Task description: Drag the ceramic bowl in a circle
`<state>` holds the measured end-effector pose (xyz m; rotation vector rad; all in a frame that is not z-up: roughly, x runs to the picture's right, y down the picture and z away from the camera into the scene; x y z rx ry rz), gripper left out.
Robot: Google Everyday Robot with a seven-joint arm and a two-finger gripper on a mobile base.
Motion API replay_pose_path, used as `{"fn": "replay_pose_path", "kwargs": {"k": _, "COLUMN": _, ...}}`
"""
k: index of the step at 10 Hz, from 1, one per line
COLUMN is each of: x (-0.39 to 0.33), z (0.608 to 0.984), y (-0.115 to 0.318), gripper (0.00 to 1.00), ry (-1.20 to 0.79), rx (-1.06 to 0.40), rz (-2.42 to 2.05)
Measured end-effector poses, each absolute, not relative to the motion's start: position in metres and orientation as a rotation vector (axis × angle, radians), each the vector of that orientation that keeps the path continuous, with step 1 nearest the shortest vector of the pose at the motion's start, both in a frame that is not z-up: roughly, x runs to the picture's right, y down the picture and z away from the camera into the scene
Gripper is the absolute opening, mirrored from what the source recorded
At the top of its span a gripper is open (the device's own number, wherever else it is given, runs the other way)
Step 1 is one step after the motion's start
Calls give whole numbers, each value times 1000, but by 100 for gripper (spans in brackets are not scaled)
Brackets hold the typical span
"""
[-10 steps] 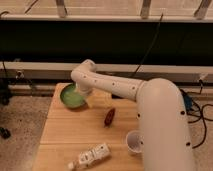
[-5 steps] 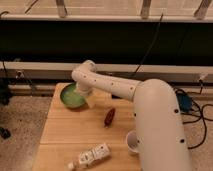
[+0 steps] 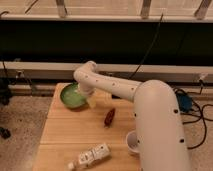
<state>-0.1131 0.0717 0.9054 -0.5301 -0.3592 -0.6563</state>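
Your claw [image 3: 90, 99] is low, fingers spread, mostly hidden under the wrist. It is at the right rim of the bowl [image 3: 71, 96]; you can't tell whether they touch. Bowl sits at the far left corner of the table [image 3: 60, 135]. Red object [image 3: 109, 117] near it, rightward. Cup [image 3: 132, 142] beside the arm [image 3: 155, 120]. Bottle [image 3: 92, 156] lies at the near edge.

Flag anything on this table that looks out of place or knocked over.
The white bottle lies on its side near the front edge of the table, tipped rather than standing. Nothing looks spilled. The gripper is at the rim of the ceramic bowl.
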Motion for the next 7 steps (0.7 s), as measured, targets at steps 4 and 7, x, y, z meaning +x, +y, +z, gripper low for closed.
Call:
{"fn": "replay_pose_path", "kwargs": {"k": 4, "x": -108, "z": 910, "y": 75, "gripper": 80, "ry": -364, "rx": -542, "rz": -655}}
{"fn": "replay_pose_path", "kwargs": {"k": 7, "x": -103, "z": 914, "y": 79, "gripper": 80, "ry": -369, "rx": -553, "rz": -653}}
